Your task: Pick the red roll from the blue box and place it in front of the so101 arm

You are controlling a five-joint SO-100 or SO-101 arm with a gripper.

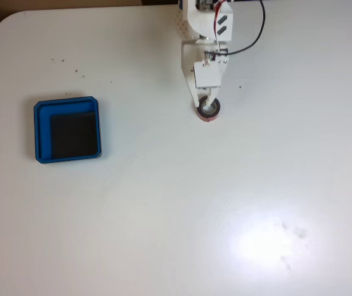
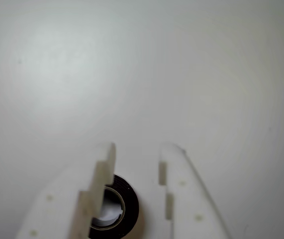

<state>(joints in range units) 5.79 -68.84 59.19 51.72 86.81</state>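
The hand [image 1: 209, 108] stands spread around the roll [image 1: 208, 110] on the worktop [image 1: 225, 203] (box [image 1: 67, 130] empty), release apparently done; next, lift clear.

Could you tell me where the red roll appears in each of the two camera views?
Fixed view: the red roll lies on the white table, upper middle, at the gripper tip, far right of the blue box.
Wrist view: bottom centre-left, between the fingers.
Shared landmark: the gripper.
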